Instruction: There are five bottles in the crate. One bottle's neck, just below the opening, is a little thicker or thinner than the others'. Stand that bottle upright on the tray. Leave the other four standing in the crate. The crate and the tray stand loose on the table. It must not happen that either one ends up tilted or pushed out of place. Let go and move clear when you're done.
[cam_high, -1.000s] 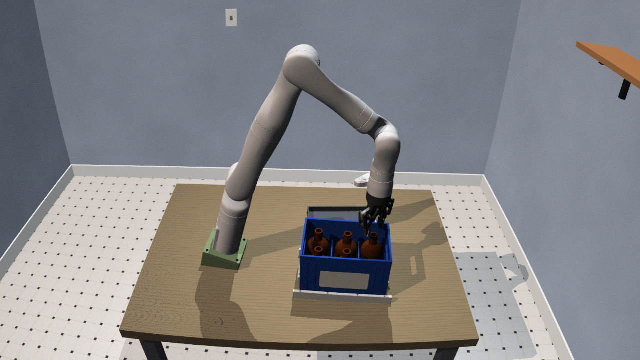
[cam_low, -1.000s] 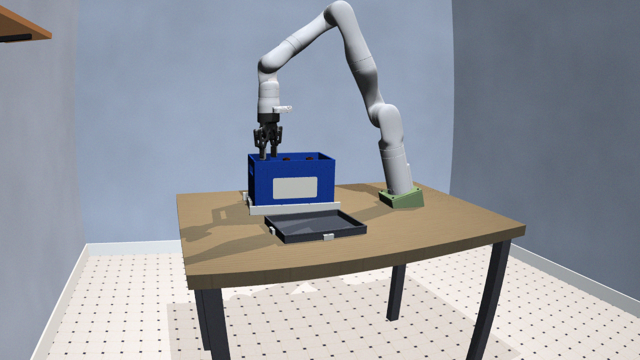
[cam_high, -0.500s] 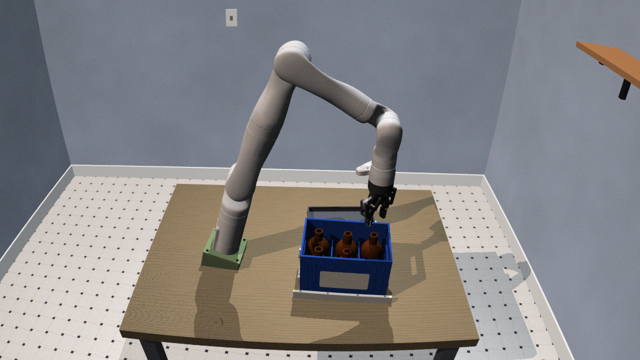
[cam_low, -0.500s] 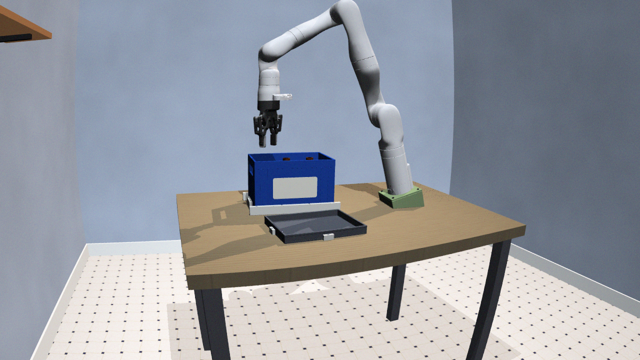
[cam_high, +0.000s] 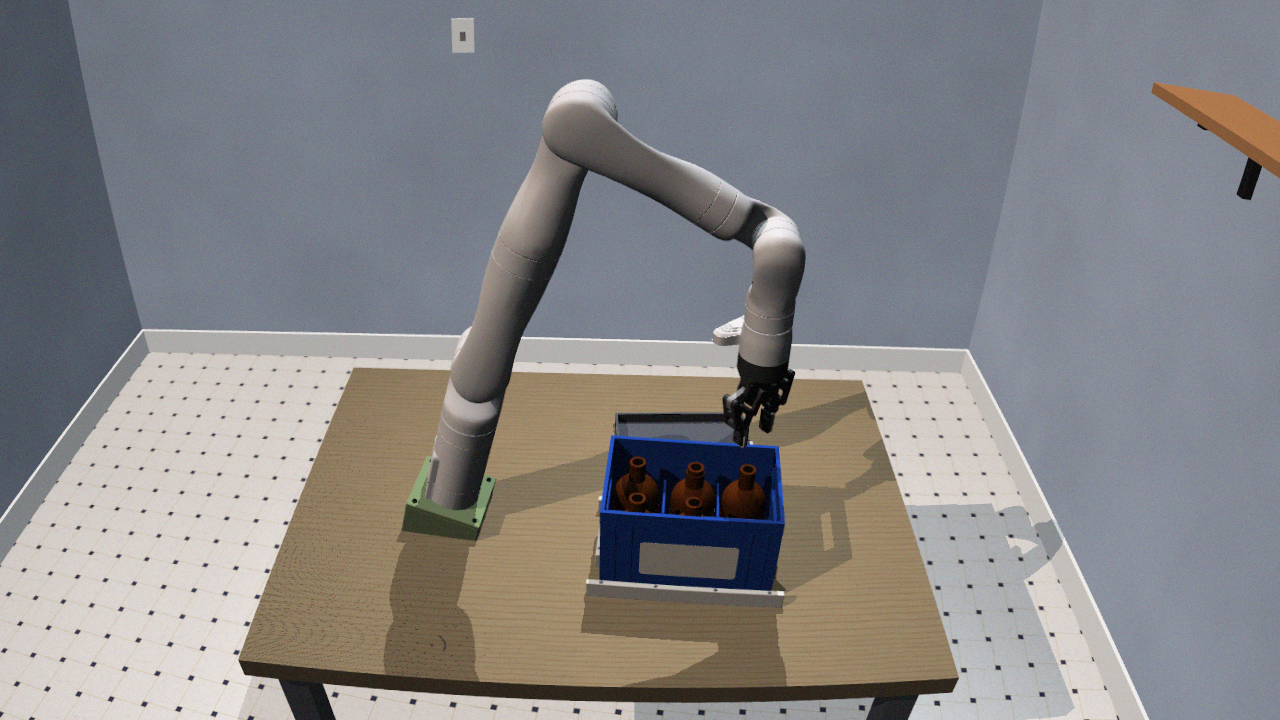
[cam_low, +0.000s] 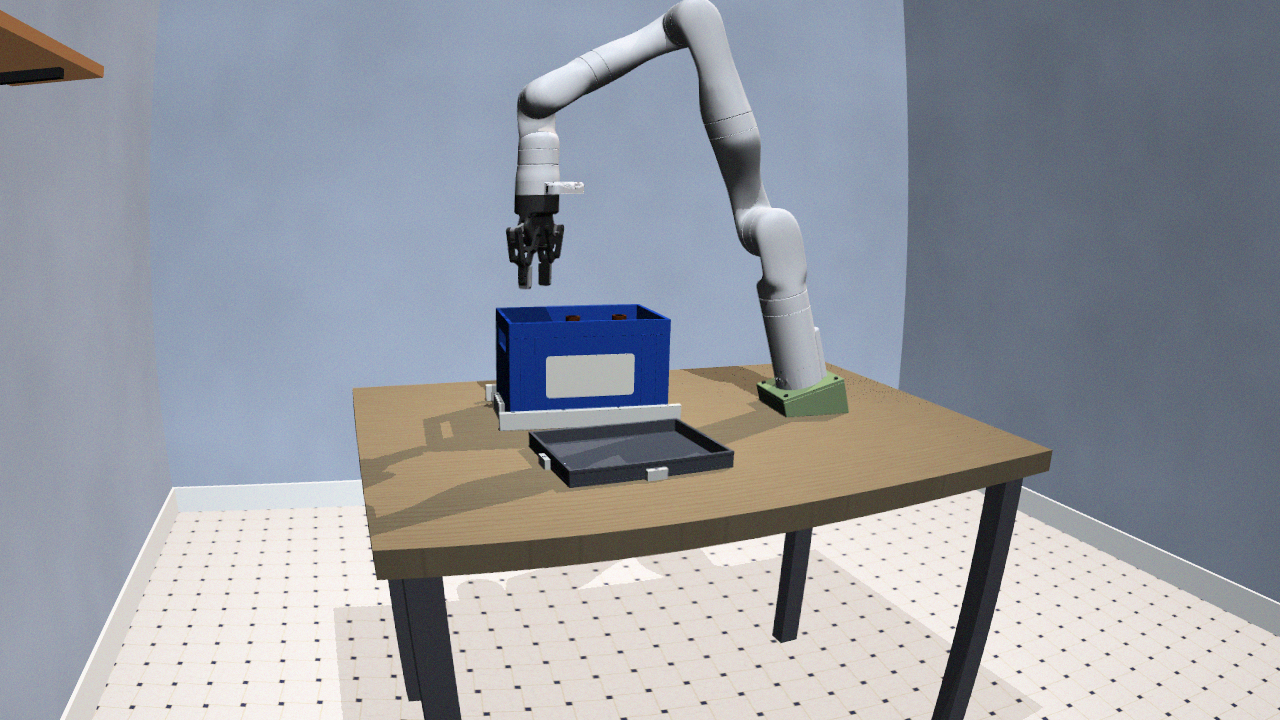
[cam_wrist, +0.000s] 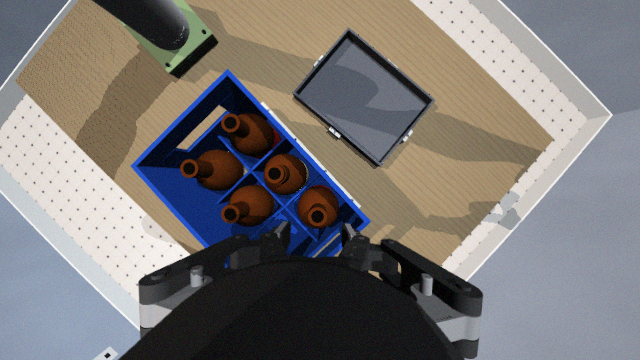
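Top view first. The arm (cam_high: 523, 250) (cam_low: 732, 134) (cam_wrist: 160, 25) rose from its green base (cam_high: 484, 512) (cam_low: 827, 397) (cam_wrist: 204, 41) on the left half of the table (cam_high: 528, 626) (cam_low: 805, 465) (cam_wrist: 260, 22) and bent over to the right. The gripper (cam_high: 754, 433) (cam_low: 535, 283) (cam_wrist: 316, 232) hung above the back right part of the blue crate (cam_high: 618, 550) (cam_low: 653, 380) (cam_wrist: 170, 192), fingers apart with nothing between them. All five bottles were standing in the crate, three in the back row and two in front. The tray (cam_high: 666, 430) (cam_low: 626, 447) (cam_wrist: 362, 100) peeked out behind it, partly hidden.

Exterior view: the crate was around the middle of the frame, with the gripper well above its left end, fingers pointing down and spread. Only two bottle tops poked into sight over the rim. The tray lay flat just in front of the crate, no bottle on it.

Wrist view: the crate was left of center and the tray upper right. The fingers came in from the bottom edge, apart, no bottle in them. The middle bottle (cam_high: 692, 494) (cam_wrist: 288, 175) of the tray-side row seemed to have an extra ring below its mouth, so that was probably the odd one, but I couldn't swear to it. Either way, the odd bottle was still in the crate.
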